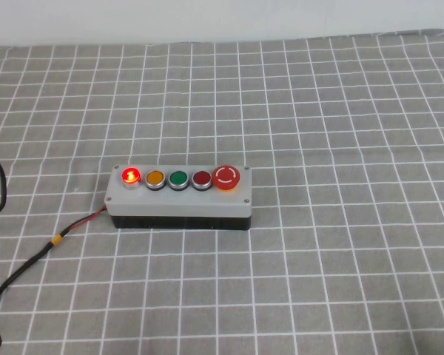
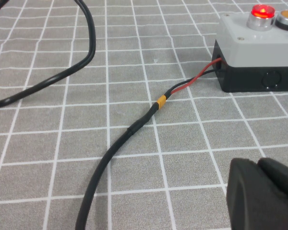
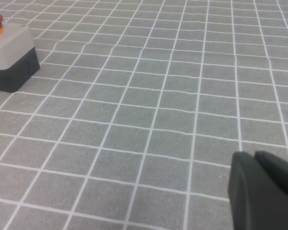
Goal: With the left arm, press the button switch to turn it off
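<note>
High view: a grey control box (image 1: 179, 198) with a black base is sitting near the middle of a grey cloth with a white grid (image 1: 340, 111); only a bit of each arm is showing here, at the near edge.
Button switch: the small red button switch (image 1: 131, 176) is glowing at the robot's-left end of the row, ringed in silver; the left wrist view is catching it lit too (image 2: 262, 14).
Row order: running rightward are an orange button (image 1: 155, 178), a green button (image 1: 178, 178), a darker red button (image 1: 201, 178) and the large red mushroom button (image 1: 226, 177).
Writing: white arrow marks are showing on the mushroom button; no readable words or brand.
Cable: a black cable (image 1: 29, 265) with red and black leads and a yellow band is leaving the box's left end and running toward the near-left edge.
Left gripper: the left gripper (image 2: 264, 196) is hanging low over the cloth, well apart from the box, near the cable; whether its fingers are released or clenched I cannot tell.
Right gripper: the right gripper (image 3: 264, 191) is hovering over bare cloth, well apart from the box's mushroom end (image 3: 9, 52); finger state cannot be told.
Open room: wide bare cloth is lying on every side of the box; the cloth's far edge is meeting a pale wall (image 1: 222, 18).
</note>
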`<control>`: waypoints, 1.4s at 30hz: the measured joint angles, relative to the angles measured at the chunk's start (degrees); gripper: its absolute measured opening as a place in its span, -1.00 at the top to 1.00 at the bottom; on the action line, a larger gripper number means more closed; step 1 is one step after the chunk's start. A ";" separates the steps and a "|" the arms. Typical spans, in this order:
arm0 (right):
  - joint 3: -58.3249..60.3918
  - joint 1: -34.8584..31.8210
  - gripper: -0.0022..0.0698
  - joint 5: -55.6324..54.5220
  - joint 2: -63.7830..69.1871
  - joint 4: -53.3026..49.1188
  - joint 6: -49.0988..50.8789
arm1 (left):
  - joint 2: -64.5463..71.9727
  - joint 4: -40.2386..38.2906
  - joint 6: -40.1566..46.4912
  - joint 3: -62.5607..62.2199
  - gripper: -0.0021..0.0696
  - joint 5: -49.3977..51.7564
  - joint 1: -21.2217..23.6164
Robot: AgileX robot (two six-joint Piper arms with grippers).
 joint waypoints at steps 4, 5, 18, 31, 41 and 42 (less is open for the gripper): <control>0.00 0.00 0.98 0.00 0.00 0.00 0.00 | 0.00 0.00 0.00 0.00 0.95 0.00 0.00; 0.00 0.00 0.98 0.00 0.00 0.00 0.00 | 0.00 0.00 0.00 0.00 0.95 -0.12 0.00; 0.00 0.00 0.98 0.00 0.00 0.00 0.00 | 0.00 -0.10 0.00 0.00 0.95 -22.56 0.00; 0.00 0.00 0.98 0.00 0.00 0.00 0.00 | 0.00 -10.63 -5.90 0.00 0.95 -51.44 0.00; 0.00 0.00 0.98 0.00 0.00 0.00 0.00 | -0.26 -14.55 -7.85 -2.86 0.95 -67.75 0.00; 0.00 0.00 0.98 0.00 0.00 0.00 0.00 | -0.26 -14.26 -7.85 -4.40 0.95 -66.67 0.00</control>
